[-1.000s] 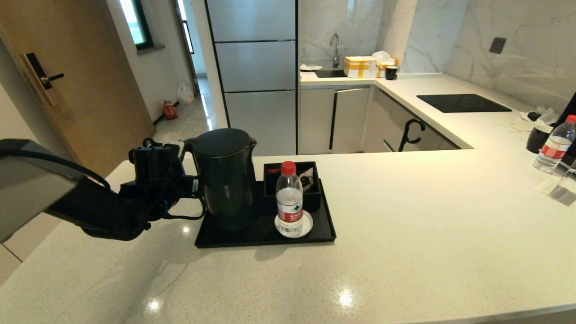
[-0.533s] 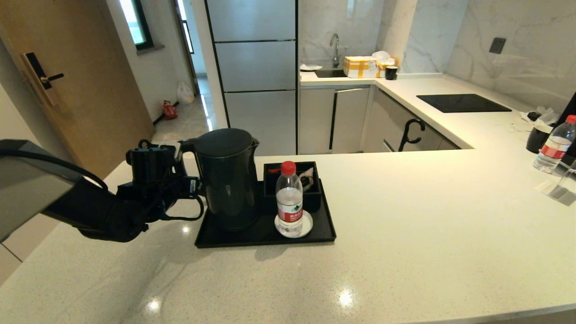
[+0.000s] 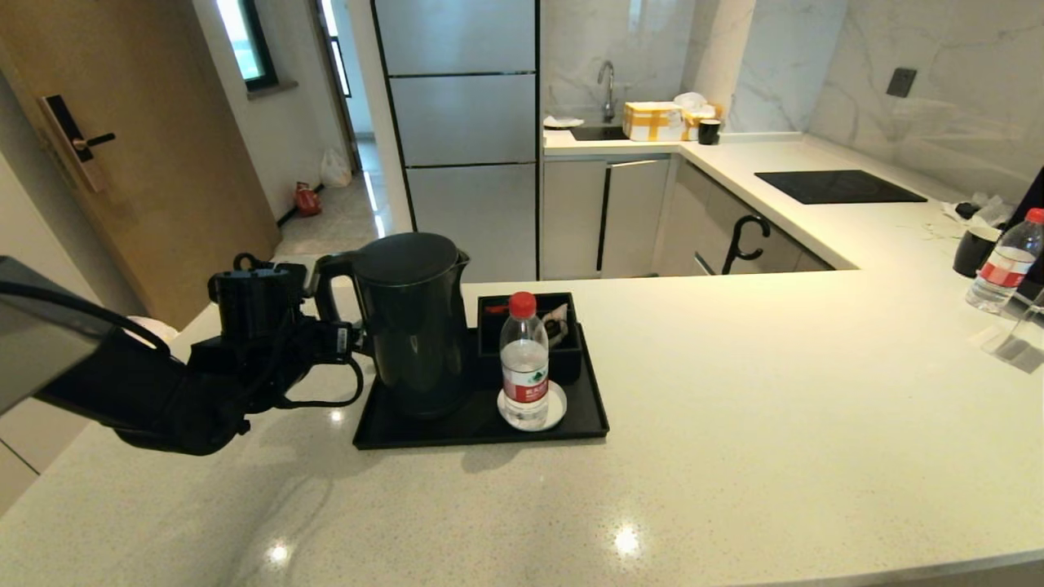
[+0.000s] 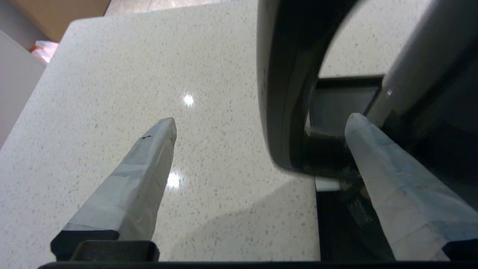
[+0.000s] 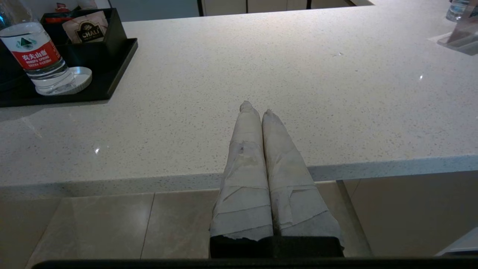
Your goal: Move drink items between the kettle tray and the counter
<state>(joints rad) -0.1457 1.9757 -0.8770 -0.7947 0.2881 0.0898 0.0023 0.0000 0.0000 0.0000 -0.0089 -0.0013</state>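
Note:
The tall black kettle [image 3: 408, 318] stands on its base at the left of the black kettle tray [image 3: 481, 428]. Its loop handle [image 3: 322, 285] points left. My left gripper [image 3: 336, 333] is open beside it; in the left wrist view the handle [image 4: 283, 93] lies between the taped fingers [image 4: 149, 168] without touching either, and the left gripper [image 4: 261, 119] hangs over the counter [image 4: 112, 74]. The red-capped water bottle [image 3: 524, 359] [image 5: 41, 59] stands on the white coaster [image 5: 80, 76] in the tray. My right gripper [image 5: 255, 108] is shut and empty at the counter's [image 3: 734, 391] front edge.
A black compartment box [image 3: 530, 326] with sachets fills the tray's back right. At the far right stand a second bottle [image 3: 1003, 261], a black mug [image 3: 975, 249] and a clear stand [image 3: 1015, 338]. A black cooktop [image 3: 840, 186] lies beyond.
My left arm has barely moved, but its gripper has opened wider at the kettle's handle. Kettle and bottle stay on the tray. The right arm has not moved.

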